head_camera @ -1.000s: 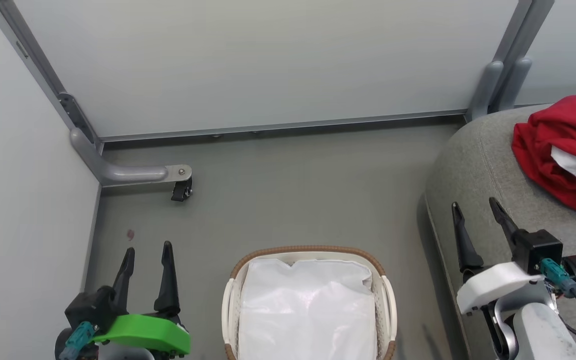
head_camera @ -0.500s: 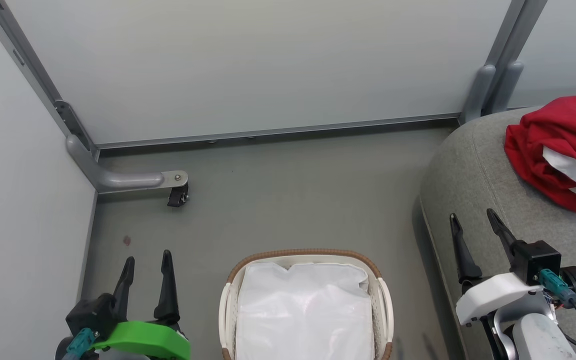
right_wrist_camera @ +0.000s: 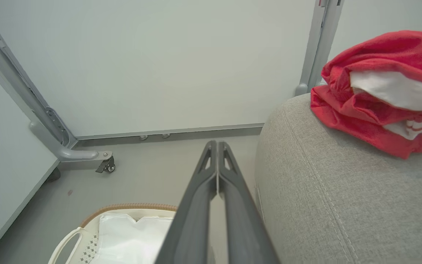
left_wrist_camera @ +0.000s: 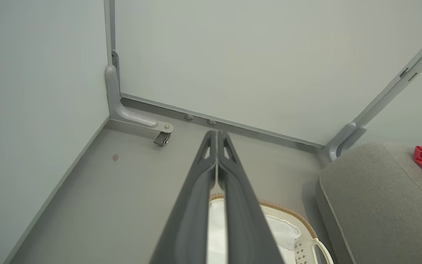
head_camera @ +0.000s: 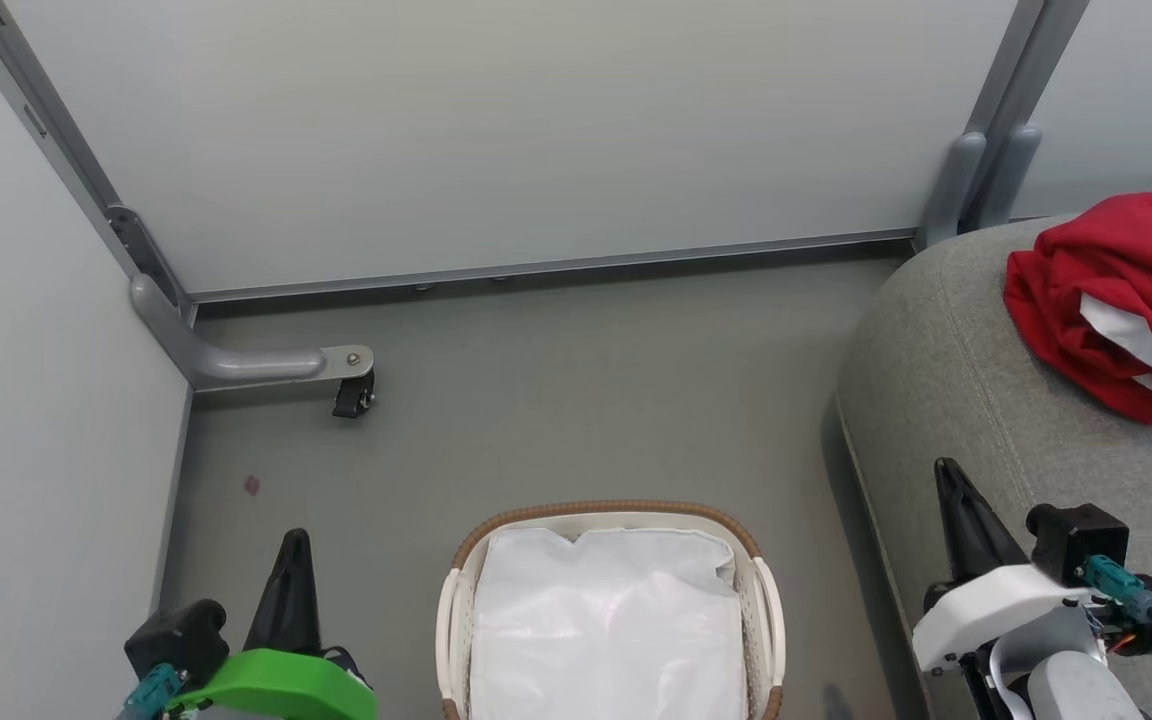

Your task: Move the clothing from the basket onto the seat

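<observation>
Clothing [head_camera: 1116, 300]: red heap on seat [head_camera: 966, 400], right of basket [head_camera: 616, 512]; basket shows just its lining [head_camera: 606, 620], task seemingly done; left hand [head_camera: 293, 545] and right hand [head_camera: 948, 475], flanking basket, closed tight, empty.

Pale partition panels [head_camera: 496, 130] on castored metal feet [head_camera: 256, 362] enclose a grey floor [head_camera: 576, 400].

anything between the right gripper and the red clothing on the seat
Nothing visible. Only bare grey seat lies between the shut right gripper and the clothing, which already rests on the seat, apart from the gripper.
</observation>
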{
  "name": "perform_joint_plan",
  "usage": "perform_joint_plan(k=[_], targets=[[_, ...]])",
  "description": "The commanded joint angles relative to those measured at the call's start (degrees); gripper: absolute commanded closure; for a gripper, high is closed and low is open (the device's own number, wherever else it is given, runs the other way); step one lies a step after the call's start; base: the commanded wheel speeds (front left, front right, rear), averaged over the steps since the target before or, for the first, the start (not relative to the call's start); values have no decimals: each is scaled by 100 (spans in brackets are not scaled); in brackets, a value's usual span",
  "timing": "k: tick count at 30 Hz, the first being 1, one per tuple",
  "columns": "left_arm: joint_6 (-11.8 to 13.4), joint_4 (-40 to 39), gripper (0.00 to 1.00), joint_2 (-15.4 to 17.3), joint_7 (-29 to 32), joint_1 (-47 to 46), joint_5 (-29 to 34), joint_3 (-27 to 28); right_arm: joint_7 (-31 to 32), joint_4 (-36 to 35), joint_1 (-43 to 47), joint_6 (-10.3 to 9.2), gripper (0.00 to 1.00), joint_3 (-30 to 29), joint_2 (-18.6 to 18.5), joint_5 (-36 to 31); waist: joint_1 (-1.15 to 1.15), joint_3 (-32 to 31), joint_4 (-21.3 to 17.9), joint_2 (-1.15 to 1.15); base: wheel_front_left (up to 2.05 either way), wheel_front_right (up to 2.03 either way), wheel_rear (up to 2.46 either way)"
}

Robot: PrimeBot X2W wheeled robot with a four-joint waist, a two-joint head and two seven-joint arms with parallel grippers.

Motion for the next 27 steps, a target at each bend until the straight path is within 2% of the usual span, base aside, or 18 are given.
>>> perform_joint_plan(k=[1, 10, 27], targets=[[-17, -114, 100, 9, 63, -51, -248, 68, 64, -98, -104, 0, 100, -40, -27, 310, 0, -2, -4, 0, 0, 0, 0], [-44, -191, 100, 12, 333, -112, -1122, 226, 284, -230, -32, -1, 100, -43, -36, 1422, 0, -16, -29, 0, 0, 0, 0], [-81, -300, 100, 17, 727, -215, -2408, 455, 661, -354, 12, -2, 100, -111, -49, 3018, 0, -41, -72, 0, 0, 0, 0]])
